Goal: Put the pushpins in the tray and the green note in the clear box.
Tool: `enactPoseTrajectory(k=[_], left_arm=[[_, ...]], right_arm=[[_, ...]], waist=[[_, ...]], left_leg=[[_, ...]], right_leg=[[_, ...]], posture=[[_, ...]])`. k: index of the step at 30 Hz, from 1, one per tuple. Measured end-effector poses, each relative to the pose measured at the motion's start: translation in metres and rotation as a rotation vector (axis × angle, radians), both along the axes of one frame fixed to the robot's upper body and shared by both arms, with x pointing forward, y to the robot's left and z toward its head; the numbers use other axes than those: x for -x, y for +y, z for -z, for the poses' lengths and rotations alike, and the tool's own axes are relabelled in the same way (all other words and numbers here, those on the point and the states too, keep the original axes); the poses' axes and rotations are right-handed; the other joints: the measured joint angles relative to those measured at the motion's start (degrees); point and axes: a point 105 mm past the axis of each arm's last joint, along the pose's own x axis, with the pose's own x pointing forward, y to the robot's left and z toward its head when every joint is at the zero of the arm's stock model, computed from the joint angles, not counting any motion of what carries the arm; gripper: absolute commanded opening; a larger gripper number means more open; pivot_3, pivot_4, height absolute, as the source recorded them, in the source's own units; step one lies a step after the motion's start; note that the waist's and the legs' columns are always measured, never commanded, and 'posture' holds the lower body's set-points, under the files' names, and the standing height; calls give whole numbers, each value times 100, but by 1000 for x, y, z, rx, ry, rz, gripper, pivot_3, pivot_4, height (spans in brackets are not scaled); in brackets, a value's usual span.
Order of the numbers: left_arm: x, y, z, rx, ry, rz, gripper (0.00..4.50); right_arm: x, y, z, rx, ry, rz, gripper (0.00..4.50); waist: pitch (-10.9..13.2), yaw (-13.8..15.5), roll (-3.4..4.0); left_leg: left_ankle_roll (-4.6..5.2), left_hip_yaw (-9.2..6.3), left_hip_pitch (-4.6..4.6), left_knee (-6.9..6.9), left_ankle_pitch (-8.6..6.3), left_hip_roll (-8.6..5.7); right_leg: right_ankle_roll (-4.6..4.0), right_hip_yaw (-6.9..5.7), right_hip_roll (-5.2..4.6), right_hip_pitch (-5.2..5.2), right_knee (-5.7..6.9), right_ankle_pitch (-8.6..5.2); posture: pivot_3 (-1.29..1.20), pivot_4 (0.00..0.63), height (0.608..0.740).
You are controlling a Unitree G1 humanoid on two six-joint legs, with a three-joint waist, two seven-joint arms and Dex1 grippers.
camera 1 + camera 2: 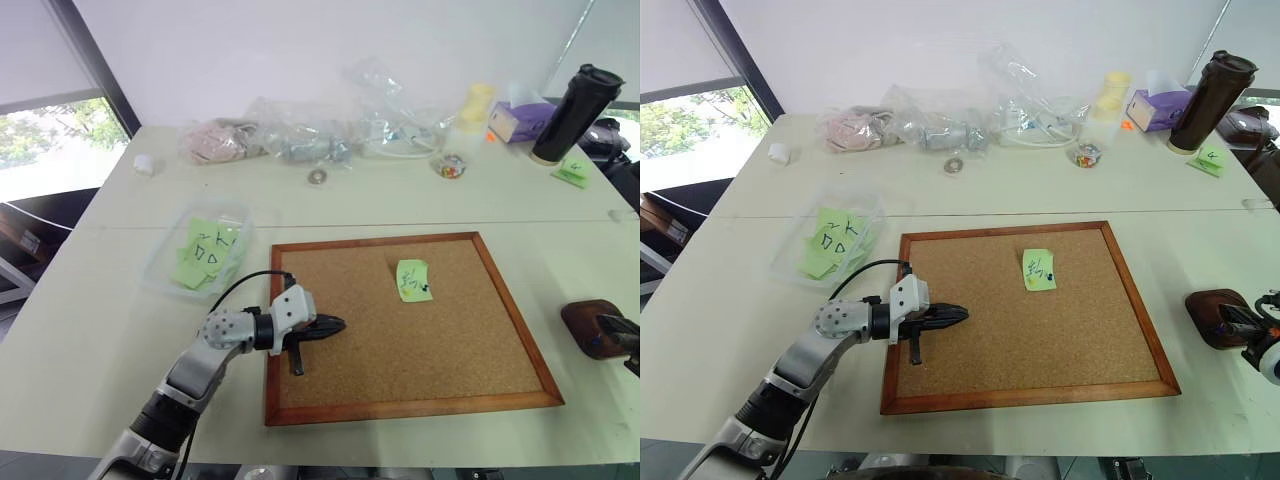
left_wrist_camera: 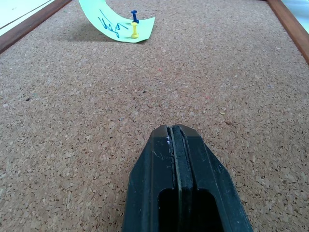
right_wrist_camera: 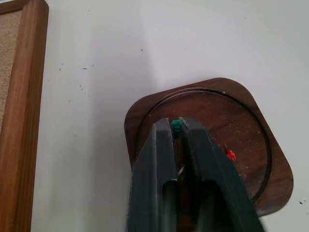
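Left wrist view — green note (image 2: 113,21) (blue handwriting, unreadable) pinned by pushpins (image 2: 134,24).

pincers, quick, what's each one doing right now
Left pincer: closed, empty, over the cork board.
Right pincer: green pushpin between its fingertips, above the tray.

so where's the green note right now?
The green note is on the cork board, upper middle, held by two pushpins, ahead of the left gripper.

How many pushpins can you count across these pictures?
4 pushpins: blue and yellow in the green note, red in the tray, green between the fingers of the right gripper. Others may be hidden.
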Motion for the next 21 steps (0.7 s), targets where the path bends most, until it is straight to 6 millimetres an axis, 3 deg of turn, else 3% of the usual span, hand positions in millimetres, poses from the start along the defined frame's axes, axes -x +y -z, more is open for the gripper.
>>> enactPoseTrajectory(k=[4,5,6,11,17,21], left_arm=[[0,1,0,-6,-4,1,0],[0,2,0,-7,-4,1,0],[0,2,0,-8,-4,1,0],[0,2,-1,-14,0,0,0],[0,0,-1,-15,1,4,0],[-1,2,-1,-25,-2,7,0]], right_arm=[[-3,-1,-2,6,-14,0,3492],[-3,-1,-3,8,-16,-1,4157],[-3,-1,-3,9,-17,-2,4460],[-4,6,-6,-6,-27,-34,4460],[-14,36,-30,-11,-87,-174,4460],[-33,82,-45,-12,-118,-356,4460]], waist=[[-2,-6,3],[-2,-6,3],[-2,-6,3],[-2,-6,4],[-2,0,4],[-3,-13,5]], left_leg=[[0,0,1,-2,0,4],[0,0,1,-3,0,5],[0,0,1,-3,0,5],[0,2,0,-3,0,5],[0,1,-2,-3,-1,4],[0,2,-1,-3,0,7]], right_leg=[[0,1,0,-1,0,0],[0,1,0,-2,0,0],[0,1,1,-3,0,0],[0,3,0,-3,-1,0],[0,3,1,-3,-4,0],[0,4,1,-3,-4,0]], posture=[[0,150,730],[0,150,730],[0,150,730],[0,150,730],[0,150,730],[0,150,730]])
